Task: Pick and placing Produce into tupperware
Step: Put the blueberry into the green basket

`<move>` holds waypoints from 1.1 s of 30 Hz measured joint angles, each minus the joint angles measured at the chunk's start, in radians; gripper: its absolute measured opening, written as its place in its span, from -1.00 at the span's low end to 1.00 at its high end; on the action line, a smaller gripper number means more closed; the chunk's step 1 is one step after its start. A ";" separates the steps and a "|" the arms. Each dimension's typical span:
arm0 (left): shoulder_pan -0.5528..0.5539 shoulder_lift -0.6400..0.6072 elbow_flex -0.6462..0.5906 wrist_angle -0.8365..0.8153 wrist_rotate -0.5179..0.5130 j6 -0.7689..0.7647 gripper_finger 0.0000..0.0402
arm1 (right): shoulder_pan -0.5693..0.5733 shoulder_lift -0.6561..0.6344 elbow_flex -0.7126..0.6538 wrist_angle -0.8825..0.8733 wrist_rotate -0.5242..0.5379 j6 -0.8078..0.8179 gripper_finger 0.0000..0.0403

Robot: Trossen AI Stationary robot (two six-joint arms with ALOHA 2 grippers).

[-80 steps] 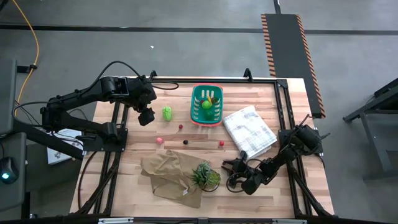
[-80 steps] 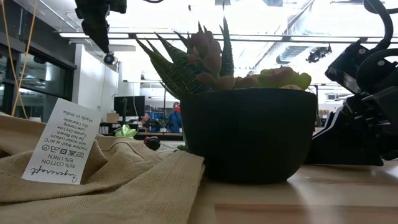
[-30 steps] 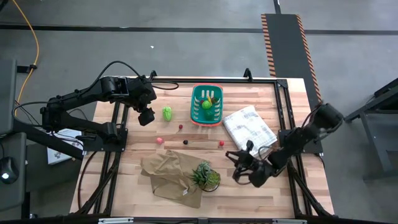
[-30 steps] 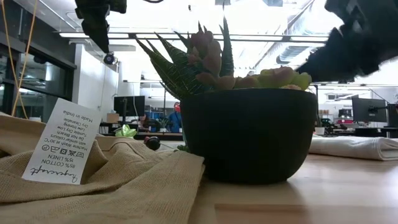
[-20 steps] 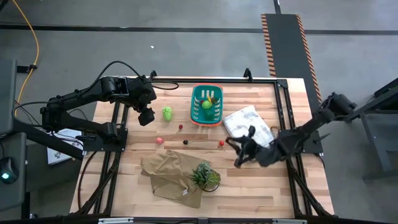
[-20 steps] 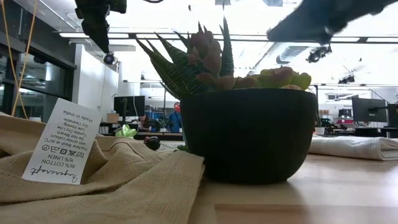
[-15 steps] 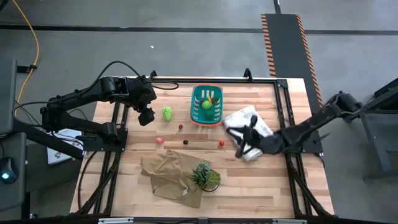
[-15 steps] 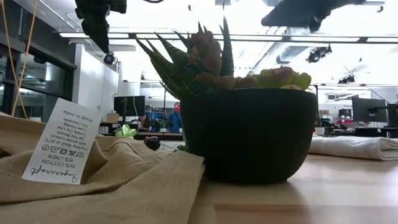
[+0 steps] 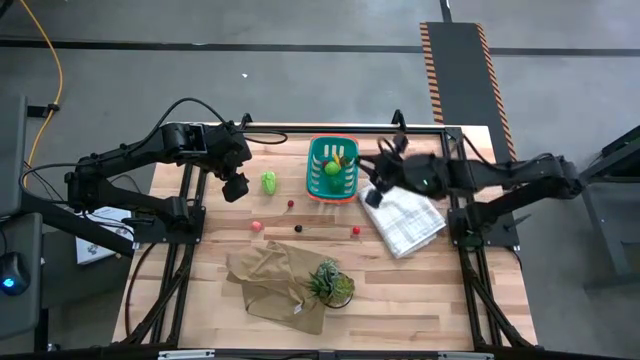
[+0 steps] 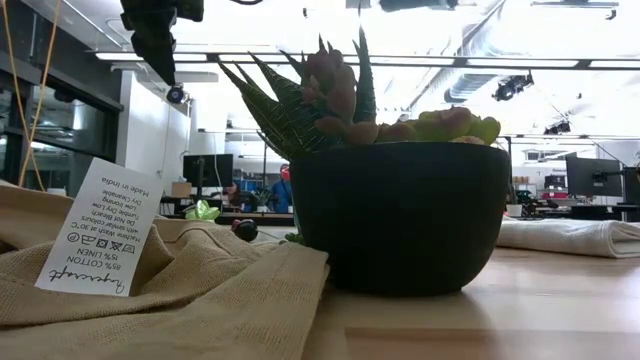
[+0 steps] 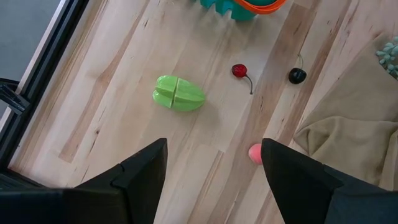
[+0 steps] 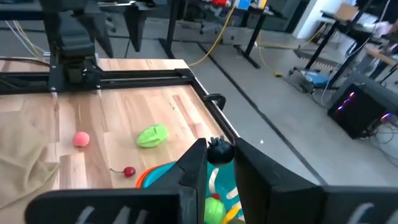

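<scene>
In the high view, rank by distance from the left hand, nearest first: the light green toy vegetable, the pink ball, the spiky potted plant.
From the left hand:
1. Light green toy vegetable, just beside it, toward the basket.
2. Small pink ball, on bare wood nearer the cloth.
3. Spiky green potted plant, near the table's front edge.

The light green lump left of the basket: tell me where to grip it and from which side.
Grip the light green lump across its narrow middle, coming straight down from above. It lies flat on bare wood, longer one way than the other, with nothing touching it. The left gripper hangs open near it; its fingers would need to line up across the short width.
</scene>
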 joint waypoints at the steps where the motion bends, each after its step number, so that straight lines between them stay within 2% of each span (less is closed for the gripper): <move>1: 0.000 0.000 0.000 0.000 0.000 0.000 0.24 | -0.029 0.017 0.028 -0.019 -0.034 0.002 -0.74; 10: 0.000 0.000 0.000 0.001 0.000 0.000 0.24 | -0.264 0.258 0.302 -0.285 -0.310 0.096 -0.74; 15: 0.000 0.000 0.000 0.001 0.000 0.000 0.24 | -0.337 0.415 0.492 -0.431 -0.377 0.131 -0.74; 22: 0.000 0.000 0.000 0.002 0.000 0.000 0.24 | -0.381 0.627 0.740 -0.663 -0.474 0.204 -0.74; 25: 0.000 0.000 0.000 0.002 0.000 0.000 0.24 | -0.391 0.691 0.787 -0.712 -0.525 0.226 -0.74; 30: 0.000 0.000 0.000 0.002 0.000 0.000 0.24 | -0.413 0.753 0.790 -0.762 -0.640 0.264 -0.74; 33: 0.000 0.000 0.000 0.002 0.000 0.000 0.24 | -0.422 0.778 0.790 -0.800 -0.668 0.272 -0.74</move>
